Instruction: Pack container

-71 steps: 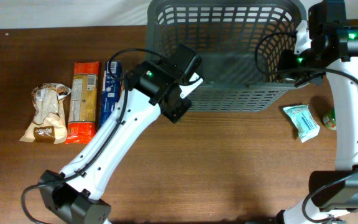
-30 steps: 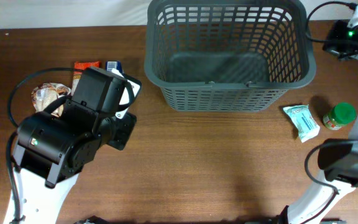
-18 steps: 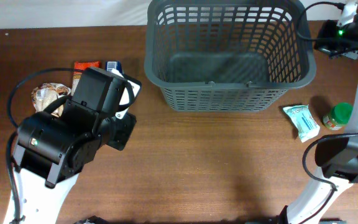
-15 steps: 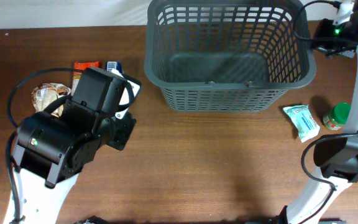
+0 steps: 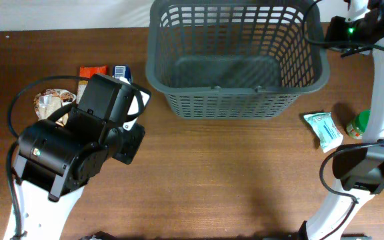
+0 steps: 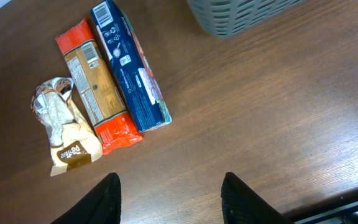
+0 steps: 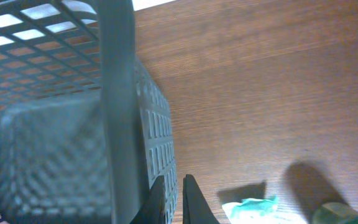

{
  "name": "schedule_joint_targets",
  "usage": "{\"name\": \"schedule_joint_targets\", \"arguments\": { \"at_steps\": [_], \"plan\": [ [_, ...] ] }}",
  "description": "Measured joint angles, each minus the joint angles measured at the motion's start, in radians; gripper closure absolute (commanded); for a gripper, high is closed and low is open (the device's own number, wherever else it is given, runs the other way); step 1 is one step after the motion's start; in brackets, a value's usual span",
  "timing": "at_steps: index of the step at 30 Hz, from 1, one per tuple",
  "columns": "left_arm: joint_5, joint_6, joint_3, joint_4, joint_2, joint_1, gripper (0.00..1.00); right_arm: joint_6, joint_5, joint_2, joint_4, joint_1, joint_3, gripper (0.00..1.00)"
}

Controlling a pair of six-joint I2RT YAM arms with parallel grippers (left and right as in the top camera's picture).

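Note:
The dark grey lattice basket stands at the table's far middle and looks empty. Its right wall fills the left of the right wrist view. My right gripper is shut with nothing between its fingers, close beside the outside of that wall; I cannot tell if it touches. In the overhead view it sits by the basket's right rim. My left gripper is open and empty, high above bare table. A blue packet, an orange packet and a brown-and-white bag lie ahead of it.
A teal packet and a green-lidded jar lie right of the basket, the jar partly behind my right arm; both show in the right wrist view, packet and jar. The left arm's bulky body hides most of the left items from overhead.
The basket has shifted left and slightly toward the far edge. My right arm has moved left with it. The left arm has not moved in the last second.

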Motion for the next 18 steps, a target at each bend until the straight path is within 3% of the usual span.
{"name": "schedule_joint_targets", "arguments": {
  "at_steps": [17, 18],
  "plan": [
    [0.0, 0.0, 0.0, 0.0, 0.0, 0.0, 0.55, -0.007, -0.031, 0.0, 0.004, 0.058, 0.0, 0.96],
    [0.0, 0.0, 0.0, 0.0, 0.0, 0.0, 0.47, -0.007, -0.031, 0.0, 0.005, 0.061, 0.0, 0.96]
  ]
}}
